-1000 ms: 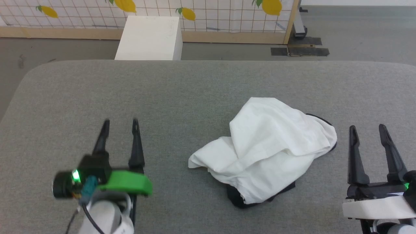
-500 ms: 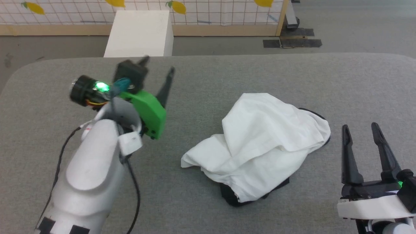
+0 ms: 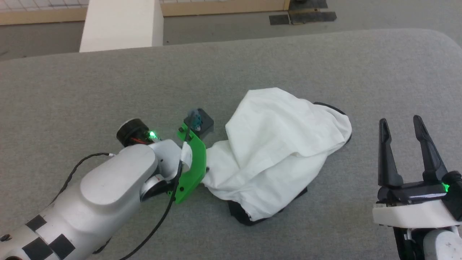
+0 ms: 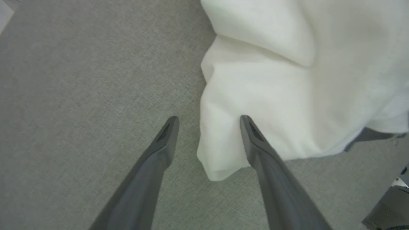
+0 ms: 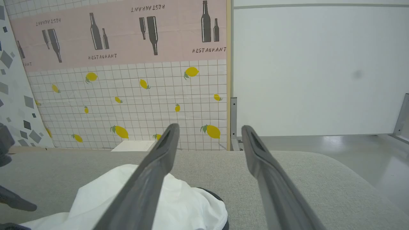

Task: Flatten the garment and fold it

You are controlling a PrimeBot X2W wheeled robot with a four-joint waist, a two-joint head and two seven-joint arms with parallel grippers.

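The garment (image 3: 278, 148) lies crumpled in the middle of the grey table (image 3: 90, 86), white cloth on top with black parts showing at its near edge (image 3: 245, 218) and far right rim (image 3: 330, 107). My left arm reaches across to the garment's left edge, its green wrist mount (image 3: 191, 162) covering the fingers. In the left wrist view, my left gripper (image 4: 208, 118) is open and pointing down. The garment's left corner (image 4: 220, 159) lies between its fingers, with one fingertip (image 4: 247, 126) over the cloth. My right gripper (image 3: 400, 120) (image 5: 210, 127) stands open and empty, right of the garment (image 5: 153, 204).
A white box (image 3: 121, 25) stands on the floor beyond the table's far edge. A partition wall with lemon prints (image 5: 127, 102) rises behind it. Bare grey table surface stretches left of and behind the garment.
My left arm swung up from the lower left, then right and down to the garment's left edge. The head camera tilted down. The right gripper and the garment stayed put.
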